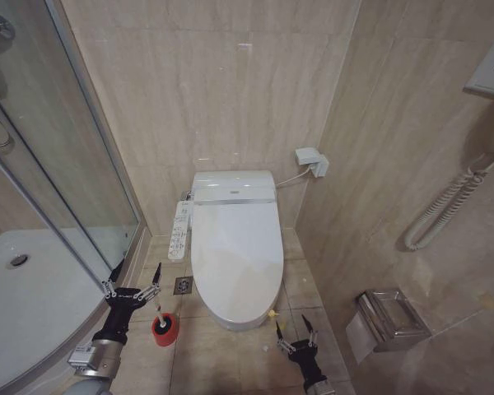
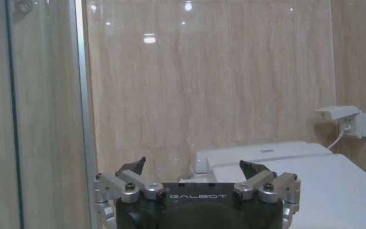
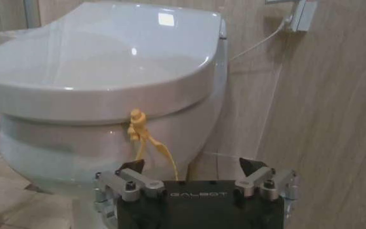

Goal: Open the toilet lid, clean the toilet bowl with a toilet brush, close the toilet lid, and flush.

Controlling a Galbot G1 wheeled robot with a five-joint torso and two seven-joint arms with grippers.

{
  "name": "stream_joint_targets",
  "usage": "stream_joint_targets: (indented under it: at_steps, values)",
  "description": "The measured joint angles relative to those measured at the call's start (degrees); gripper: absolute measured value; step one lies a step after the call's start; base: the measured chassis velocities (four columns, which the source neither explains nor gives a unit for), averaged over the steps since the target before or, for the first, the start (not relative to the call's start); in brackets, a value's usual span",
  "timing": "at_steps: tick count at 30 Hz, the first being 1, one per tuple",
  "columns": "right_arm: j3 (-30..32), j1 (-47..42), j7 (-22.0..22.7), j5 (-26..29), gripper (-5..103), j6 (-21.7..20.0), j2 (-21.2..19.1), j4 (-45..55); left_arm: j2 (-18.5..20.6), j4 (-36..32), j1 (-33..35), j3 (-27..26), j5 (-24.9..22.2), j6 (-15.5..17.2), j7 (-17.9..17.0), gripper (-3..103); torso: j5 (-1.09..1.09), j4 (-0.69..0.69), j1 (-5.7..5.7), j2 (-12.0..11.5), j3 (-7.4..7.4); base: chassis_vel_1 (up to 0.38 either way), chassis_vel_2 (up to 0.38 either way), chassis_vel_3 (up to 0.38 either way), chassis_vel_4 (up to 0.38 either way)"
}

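Down at the front, the right gripper [image 1: 297,331] hovers with fingers spread wide and empty, just off the front of the toilet, near the yellow loop tag [image 3: 137,128] hanging from the toilet lid [image 1: 235,247], which lies shut over the bowl. Left gripper [image 1: 133,278], also spread and empty, hangs by the glass shower door [image 1: 74,164], directly over the toilet brush [image 1: 160,318] standing in its red cup holder [image 1: 165,331] on the tiled floor [image 1: 222,354].
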Motion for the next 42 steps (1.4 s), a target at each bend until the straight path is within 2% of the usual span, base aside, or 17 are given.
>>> stream_joint_targets:
  at_steps: [6,7,21,22,27,28,34,35,40,41,42]
  values:
    - [-0.7,2.2,0.5,-0.3,94,-0.2,0.9,-3.0,0.0,0.0,0.0,0.0,0.0,0.0,0.0,100,0.00,0.00,0.00,0.0,0.00,0.000,0.000,0.000,0.000]
    - [-1.0,2.8,0.8,-0.5,100,-0.3,1.2,-3.7,0.0,0.0,0.0,0.0,0.0,0.0,0.0,100,0.00,0.00,0.00,0.0,0.00,0.000,0.000,0.000,0.000]
    - [-0.9,7.0,1.8,-2.5,100,0.8,1.8,-8.0,0.0,0.0,0.0,0.0,0.0,0.0,0.0,100,0.00,0.00,0.00,0.0,0.00,0.000,0.000,0.000,0.000]
    - [-0.9,7.0,1.7,-2.5,83,0.9,1.7,-8.0,0.0,0.0,0.0,0.0,0.0,0.0,0.0,100,0.00,0.00,0.00,0.0,0.00,0.000,0.000,0.000,0.000]
    - [-0.9,6.6,1.4,-2.3,83,1.2,1.6,-7.4,0.0,0.0,0.0,0.0,0.0,0.0,0.0,100,0.00,0.00,0.00,0.0,0.00,0.000,0.000,0.000,0.000]
    - [-0.9,6.4,1.4,-2.3,55,1.3,1.6,-7.2,0.0,0.0,0.0,0.0,0.0,0.0,0.0,100,0.00,0.00,0.00,0.0,0.00,0.000,0.000,0.000,0.000]
    - [-0.9,5.8,1.1,-1.7,55,1.5,1.4,-6.2,0.0,0.0,0.0,0.0,0.0,0.0,0.0,100,0.00,0.00,0.00,0.0,0.00,0.000,0.000,0.000,0.000]
    - [-1.0,5.2,0.9,-1.5,28,1.8,1.4,-5.4,0.0,0.0,0.0,0.0,0.0,0.0,0.0,100,0.00,0.00,0.00,0.0,0.00,0.000,0.000,0.000,0.000]
    - [-0.2,3.4,-0.6,-0.7,28,2.5,0.8,-1.9,0.0,0.0,0.0,0.0,0.0,0.0,0.0,100,0.01,0.00,0.00,0.0,0.00,0.000,0.000,0.000,0.000]
    - [0.1,2.7,-0.8,-0.1,3,2.6,0.5,-0.4,0.0,0.0,0.0,0.0,0.0,0.0,0.0,100,0.01,0.00,0.00,0.0,0.00,0.000,0.000,0.000,0.000]
    - [0.1,2.7,-0.8,-0.1,3,2.6,0.5,-0.4,0.0,0.0,0.0,0.0,0.0,0.0,0.0,100,0.01,0.00,0.00,0.0,0.00,0.000,0.000,0.000,0.000]
